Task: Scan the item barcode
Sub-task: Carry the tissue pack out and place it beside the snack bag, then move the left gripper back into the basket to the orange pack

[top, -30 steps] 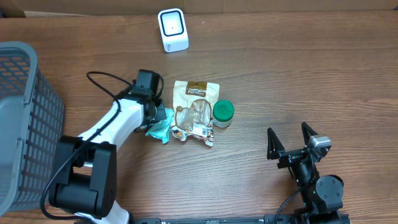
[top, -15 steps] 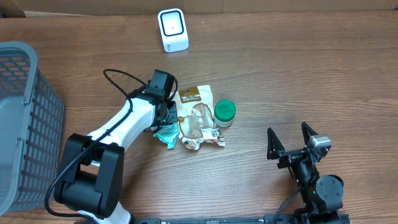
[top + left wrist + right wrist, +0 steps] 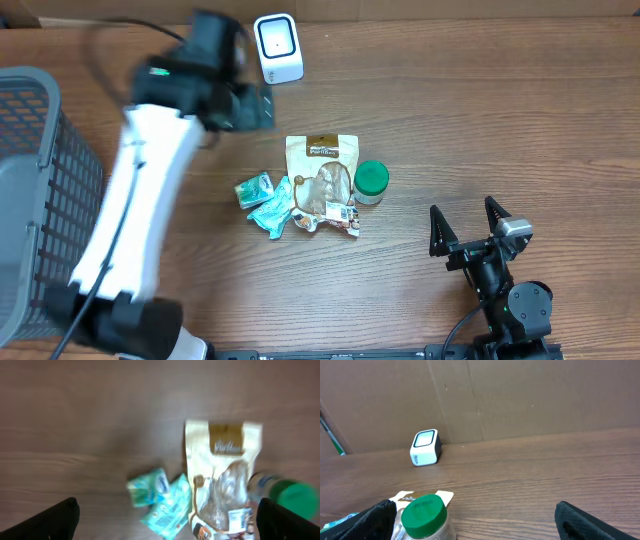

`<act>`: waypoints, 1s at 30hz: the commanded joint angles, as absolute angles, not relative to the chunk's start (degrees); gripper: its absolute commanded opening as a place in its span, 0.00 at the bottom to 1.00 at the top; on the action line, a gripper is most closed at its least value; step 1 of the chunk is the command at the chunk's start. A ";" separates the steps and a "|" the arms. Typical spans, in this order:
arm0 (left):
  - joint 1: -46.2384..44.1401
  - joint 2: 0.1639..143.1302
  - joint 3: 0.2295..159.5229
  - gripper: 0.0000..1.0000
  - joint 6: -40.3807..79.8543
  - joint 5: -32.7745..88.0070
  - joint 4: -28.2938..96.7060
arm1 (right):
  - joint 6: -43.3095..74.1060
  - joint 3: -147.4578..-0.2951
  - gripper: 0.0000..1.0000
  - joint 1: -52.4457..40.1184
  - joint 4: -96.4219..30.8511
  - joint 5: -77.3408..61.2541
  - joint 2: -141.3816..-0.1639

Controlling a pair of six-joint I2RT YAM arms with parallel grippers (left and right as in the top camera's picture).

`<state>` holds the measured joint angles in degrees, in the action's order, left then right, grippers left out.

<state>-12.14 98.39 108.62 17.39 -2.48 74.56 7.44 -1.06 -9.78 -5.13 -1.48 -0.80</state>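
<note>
Two tools are shown; how does each stand? (Student)

Left tool (image 3: 250, 105): blurred, just left of the scanner (image 3: 278, 47) in the overhead view, fingers (image 3: 55, 521) spread wide with nothing between them. Right tool (image 3: 464, 225): likewise released, at the near edge. (Tutor)

Where is the item, and which way does it lie? (Student)

The snack pouch (image 3: 322, 178) lies flat mid-surface (image 3: 500, 110). Its long axis runs from near edge to far edge, with the brown header end toward the scanner. A green-lidded jar (image 3: 371, 181) sits against its right side, and two teal packets (image 3: 255, 189) lie just beside its left. Bare wood stretches right of the jar and between pouch and scanner. The basket (image 3: 30, 150) bounds the left edge. (Tutor)
</note>
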 commanded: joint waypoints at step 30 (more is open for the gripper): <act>53.41 94.48 102.96 1.00 18.90 -10.76 78.61 | 7.42 -0.47 1.00 -9.74 -4.84 -1.19 -0.16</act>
